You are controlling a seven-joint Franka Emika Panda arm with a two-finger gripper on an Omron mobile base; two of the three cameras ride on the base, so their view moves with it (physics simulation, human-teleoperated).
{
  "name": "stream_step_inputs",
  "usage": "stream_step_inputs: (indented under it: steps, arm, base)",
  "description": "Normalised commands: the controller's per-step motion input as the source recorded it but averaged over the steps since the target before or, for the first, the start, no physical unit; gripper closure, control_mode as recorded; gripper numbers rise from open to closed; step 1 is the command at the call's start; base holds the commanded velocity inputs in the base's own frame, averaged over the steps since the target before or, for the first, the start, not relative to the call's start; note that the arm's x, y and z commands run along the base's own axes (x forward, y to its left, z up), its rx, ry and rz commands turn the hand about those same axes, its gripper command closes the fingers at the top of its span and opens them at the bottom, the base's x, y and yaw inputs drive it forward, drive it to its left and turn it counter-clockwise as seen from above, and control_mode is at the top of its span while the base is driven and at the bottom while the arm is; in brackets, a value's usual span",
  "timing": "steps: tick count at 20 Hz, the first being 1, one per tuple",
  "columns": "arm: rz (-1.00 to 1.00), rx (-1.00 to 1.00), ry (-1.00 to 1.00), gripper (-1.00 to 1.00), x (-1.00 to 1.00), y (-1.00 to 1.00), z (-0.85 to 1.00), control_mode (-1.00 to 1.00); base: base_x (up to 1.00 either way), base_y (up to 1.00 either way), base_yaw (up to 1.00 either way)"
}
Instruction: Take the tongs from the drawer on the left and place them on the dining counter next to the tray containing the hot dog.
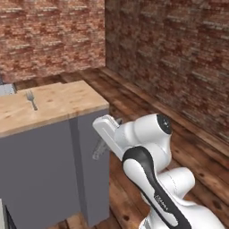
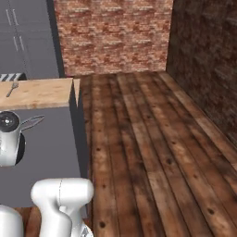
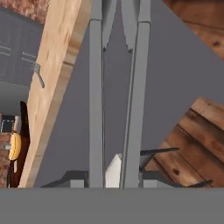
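From my remote station I see the arm (image 1: pixel 150 174) raised beside the counter (image 1: pixel 49 107), a light wood plank top over plain flat grey sides. In the hand view the tongs (image 3: pixel 116 87) run up the middle of the picture as two long thin grey arms, each ending in a tapered tip near the top, and their lower ends sit between the dark fingertips (image 3: pixel 151 175) at the bottom edge; the jaws are drawn narrow on the tongs. In the left base view the tongs (image 1: pixel 99 150) show as a slim grey shape just ahead of the white hand, in front of the counter's grey side and below its top edge; in the right base view the tongs (image 2: pixel 31 122) reach out as a thin loop against the same grey side. A fork (image 1: pixel 31 99) lies on the wood top, well back from the near edge. In the hand view the tray (image 3: pixel 21 144), dark and shallow, lies at the far left with the hot dog (image 3: pixel 15 146) in it, a yellowish bun on the dark surface. The floor (image 2: pixel 148 139) is dark wood planking that runs away from the base. Red brick walls (image 1: pixel 165 49) meet at a corner behind the counter. Tall grey cabinet doors (image 2: pixel 23 37) with vertical bar handles stand at the upper left of the right base view.
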Motion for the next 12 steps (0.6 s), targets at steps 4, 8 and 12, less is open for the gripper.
stream_step_inputs:
  steps: [4, 8, 12]
  arm:
    - [0.0, 0.0, 0.0, 1.0, 0.0, 0.0, 0.0, 1.0]
    - [0.0, 0.0, 0.0, 1.0, 0.0, 0.0, 0.0, 1.0]
    - [0.0, 0.0, 0.0, 1.0, 0.0, 0.0, 0.0, 1.0]
  base:
    - [0.51, 0.33, -0.11]
    - [0.37, 0.67, -0.09]
    - [0.0, 0.91, 0.0]
